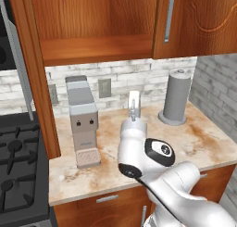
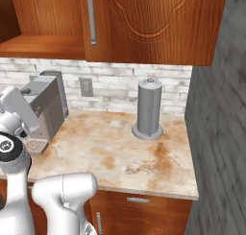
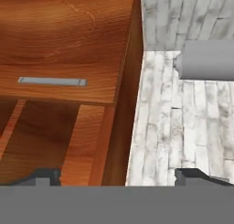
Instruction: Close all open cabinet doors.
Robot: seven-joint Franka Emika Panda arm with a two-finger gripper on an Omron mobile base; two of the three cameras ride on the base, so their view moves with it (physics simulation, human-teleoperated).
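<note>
White arm rises over the marble counter (image 1: pixel 185 138), its gripper (image 3: pixel 119 175) spread wide and holding nothing. Beyond stand a coffee machine (image 1: pixel 82 122) and paper-towel roll (image 1: pixel 178 97). Overhead, one cabinet door (image 1: pixel 32 73) hangs open, left of a closed one (image 2: pixel 153 23).

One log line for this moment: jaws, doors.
jaws: open, empty | left cabinet door: swung open | right cabinet door: closed | arm: above counter

free: counter (image 1: pixel 185 138) middle | blocked — coffee machine (image 1: pixel 82 122) left, paper towel roll (image 1: pixel 177 97) right
</note>
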